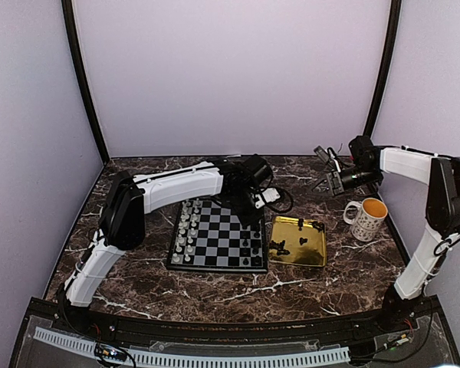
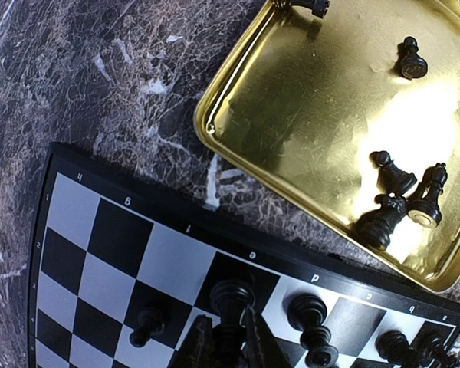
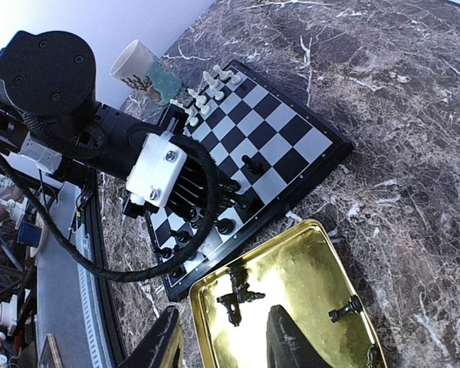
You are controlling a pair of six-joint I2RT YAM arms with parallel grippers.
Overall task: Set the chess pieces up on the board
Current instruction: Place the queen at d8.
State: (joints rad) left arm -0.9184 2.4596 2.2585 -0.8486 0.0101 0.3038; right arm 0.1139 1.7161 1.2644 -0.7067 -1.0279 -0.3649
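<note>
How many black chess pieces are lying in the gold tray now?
At least 6 chess pieces in the gold tray: three clustered; one alone; one cut off at the picture's top; at least one more in the back right corner. Others may be hidden.

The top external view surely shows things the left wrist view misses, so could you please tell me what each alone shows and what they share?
Top external only: the mug, the pale chess pieces lined along the left side of the board, and the right gripper away from it. Left wrist only: the left gripper slightly open around a black chess piece on the board, plus the rim's letters. Both: the board, the gold tray and the loose black pieces in it.
</note>
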